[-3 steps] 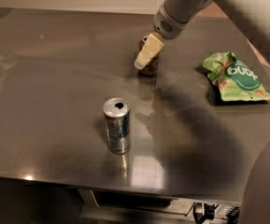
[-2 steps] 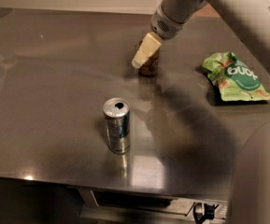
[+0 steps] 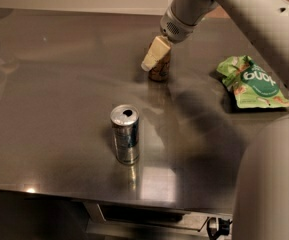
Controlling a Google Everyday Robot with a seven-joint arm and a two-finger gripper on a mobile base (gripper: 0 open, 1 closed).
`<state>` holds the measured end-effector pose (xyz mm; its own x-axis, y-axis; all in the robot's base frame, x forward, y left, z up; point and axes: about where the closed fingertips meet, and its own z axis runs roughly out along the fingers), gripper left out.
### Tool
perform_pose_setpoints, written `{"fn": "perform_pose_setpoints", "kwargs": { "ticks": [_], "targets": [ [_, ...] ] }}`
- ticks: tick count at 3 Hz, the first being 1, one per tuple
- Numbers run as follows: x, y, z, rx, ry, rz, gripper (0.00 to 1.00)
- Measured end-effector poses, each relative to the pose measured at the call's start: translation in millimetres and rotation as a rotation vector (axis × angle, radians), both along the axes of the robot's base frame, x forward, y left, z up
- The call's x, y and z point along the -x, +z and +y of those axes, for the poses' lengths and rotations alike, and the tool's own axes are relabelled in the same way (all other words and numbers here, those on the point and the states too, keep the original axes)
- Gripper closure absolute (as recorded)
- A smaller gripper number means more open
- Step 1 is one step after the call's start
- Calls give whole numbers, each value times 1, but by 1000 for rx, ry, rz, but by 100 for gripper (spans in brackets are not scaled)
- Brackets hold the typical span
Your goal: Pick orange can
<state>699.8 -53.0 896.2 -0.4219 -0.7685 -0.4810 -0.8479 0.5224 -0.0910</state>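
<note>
The gripper (image 3: 154, 60) is at the orange can (image 3: 161, 70) toward the far edge of the bench (image 3: 59, 94), blocking that can's left side. The arm (image 3: 234, 4) crosses above the far right corner, over a green bag (image 3: 251, 81) by the right edge. A silver can (image 3: 125, 134) stands upright near the front edge (well apart from the orange one). The bench's left half is open, and a grey robot part (image 3: 271, 184) fills the near right corner.

upright orange can (image 3: 161, 73) at the tool (image 3: 153, 63)
</note>
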Motion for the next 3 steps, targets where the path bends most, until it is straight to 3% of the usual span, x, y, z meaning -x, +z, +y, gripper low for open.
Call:
{"fn": "perform_pose_setpoints", "kwargs": {
  "ticks": [2, 3],
  "targets": [
    [11, 8, -4, -33, 32, 1, 66],
    [37, 28, -3, -61, 105, -12, 89]
  ]
}}
